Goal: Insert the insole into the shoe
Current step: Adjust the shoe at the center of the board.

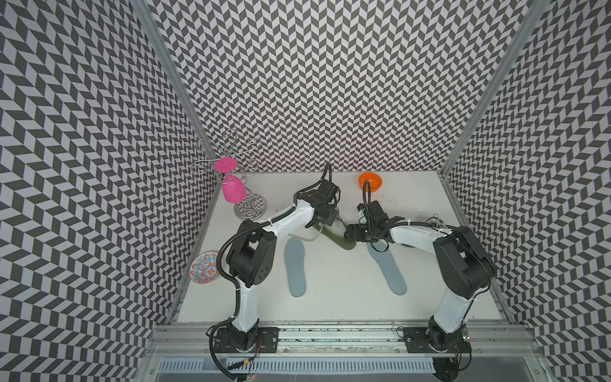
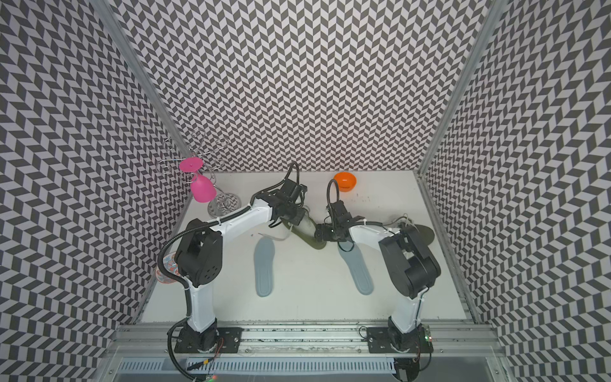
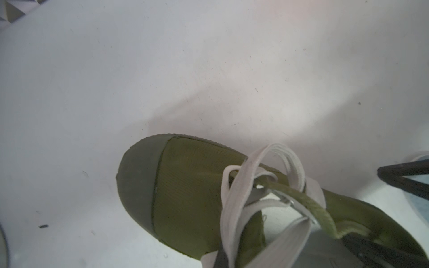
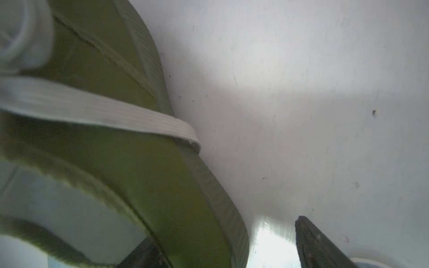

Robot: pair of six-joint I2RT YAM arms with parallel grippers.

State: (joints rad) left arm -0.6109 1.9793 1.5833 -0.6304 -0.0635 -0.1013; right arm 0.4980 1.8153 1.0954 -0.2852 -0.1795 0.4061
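Observation:
An olive green shoe (image 1: 334,233) (image 2: 305,231) with white laces (image 3: 234,208) lies at the table's middle in both top views, between my two grippers. My left gripper (image 1: 325,221) is shut on the shoe's upper edge by the laces; its toe cap (image 3: 139,185) points away in the left wrist view. My right gripper (image 1: 349,235) is open at the heel end, one dark fingertip (image 4: 318,246) standing clear of the sole rim (image 4: 218,208). Two grey insoles lie flat nearer the front, one on the left (image 1: 295,268) and one on the right (image 1: 386,268).
A second olive shoe (image 2: 425,231) sits half hidden behind my right arm. At the back stand an orange bowl (image 1: 370,181) and a wire rack holding a pink glass (image 1: 233,190). A patterned plate (image 1: 205,268) lies by the left wall.

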